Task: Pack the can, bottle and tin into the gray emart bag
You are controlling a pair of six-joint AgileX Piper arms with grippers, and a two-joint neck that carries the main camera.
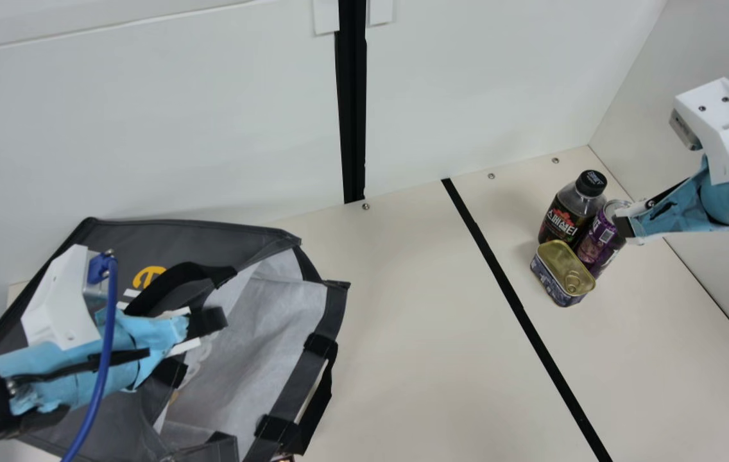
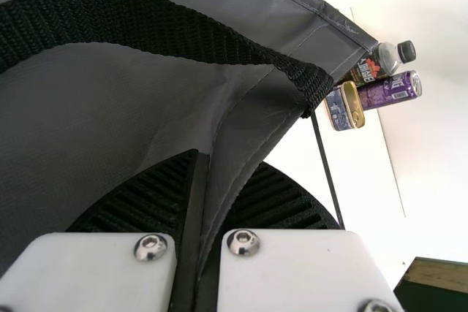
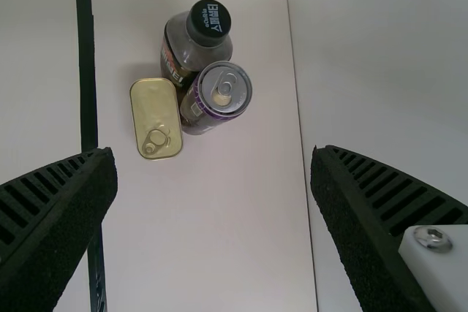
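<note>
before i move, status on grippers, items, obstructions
Left gripper shut on bag; right gripper open. Can, bottle, tin outside, bunched close, possibly crowding a grasp.

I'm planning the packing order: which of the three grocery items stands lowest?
The tin, rectangular with a gold lid; the round bottle and can both stand taller.
</note>
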